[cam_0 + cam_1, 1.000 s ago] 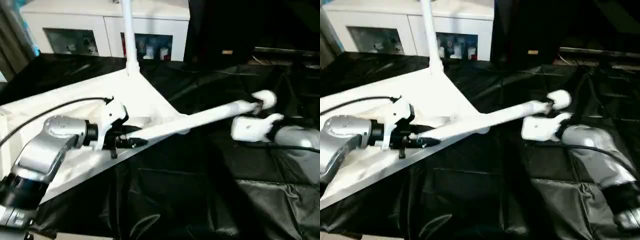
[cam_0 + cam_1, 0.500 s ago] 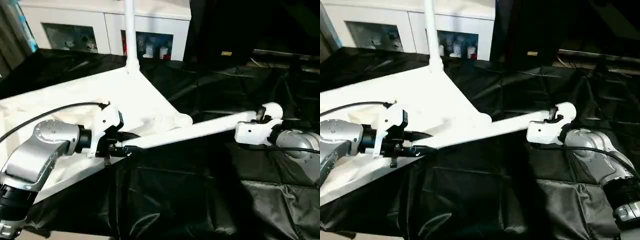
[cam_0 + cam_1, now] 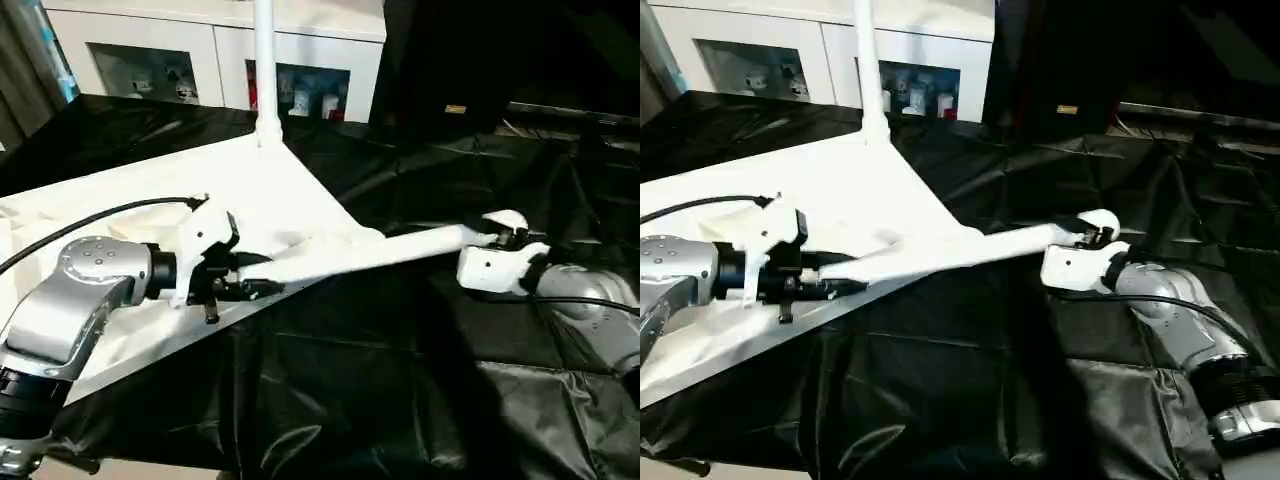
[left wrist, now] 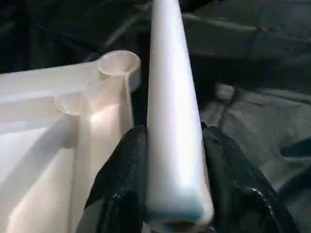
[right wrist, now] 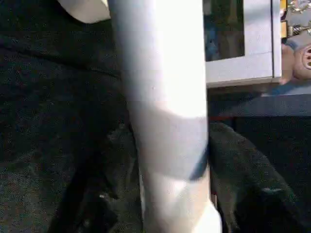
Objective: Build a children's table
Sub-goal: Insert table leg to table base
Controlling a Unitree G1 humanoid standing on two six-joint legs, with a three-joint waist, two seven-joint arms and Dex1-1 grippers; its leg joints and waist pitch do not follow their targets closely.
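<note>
The children's table top (image 3: pixel 250 185) lies upside down on the black drape, ribbed side up. One white leg (image 3: pixel 266 60) stands upright in its far corner socket. A second, loose white leg (image 3: pixel 385 248) lies slanted across the near right corner socket (image 4: pixel 119 62). My left gripper (image 3: pixel 250 288) is shut on that leg's near end, its black fingers (image 4: pixel 121 184) on either side of the tube. My right gripper (image 3: pixel 512 238) is shut on the leg's rounded far end, with the tube (image 5: pixel 160 97) between its dark fingers (image 5: pixel 243 170).
A white cabinet (image 3: pixel 150 50) with glass doors stands behind the work table. A dark box (image 3: pixel 470 60) rises at the back right. Crumpled black drape (image 3: pixel 350 400) covers the front and right. A black cable (image 3: pixel 90 218) arcs over my left forearm.
My right gripper has closed on the leg's far end. The leg now lies over the near corner socket. My left gripper has shifted slightly.
</note>
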